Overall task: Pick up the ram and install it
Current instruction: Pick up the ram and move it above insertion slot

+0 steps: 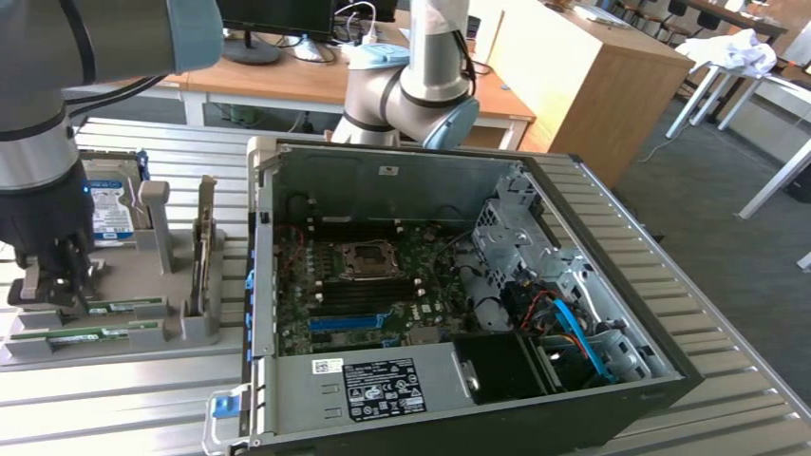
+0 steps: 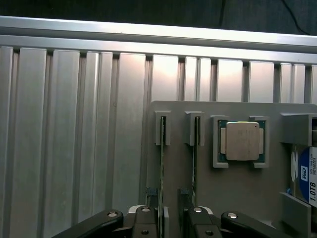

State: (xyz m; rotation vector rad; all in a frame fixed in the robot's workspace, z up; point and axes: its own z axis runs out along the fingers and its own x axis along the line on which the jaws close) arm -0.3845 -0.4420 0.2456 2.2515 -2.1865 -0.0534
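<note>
Ram [image 2: 162,158], a thin green stick, stands on its long edge in a slot of a gray holder, at the exterior view's left of the open computer case.

The biggest thing in the room is the worktop [image 1: 114,418] of ribbed aluminium, which carries everything. On it lies the computer case [image 1: 380,171] with its side open, so the motherboard [image 1: 380,294] is seen inside. The arm [image 1: 45,142] reaches in to the left of the case, and its dark end hangs over the holder [image 1: 114,353]. In this holder a hard drive [image 1: 112,204] with a blue and white label stands upright. A square silver processor [image 2: 242,141] lies flat in its own recess. A second stick [image 2: 194,163] sits in the next slot, between the ram and the processor.

The fingers [image 2: 185,198] are low at one end of the ram and stand a little apart, one on each side of it. One of them is in the gap between the two sticks. I cannot tell if they touch the ram.
</note>
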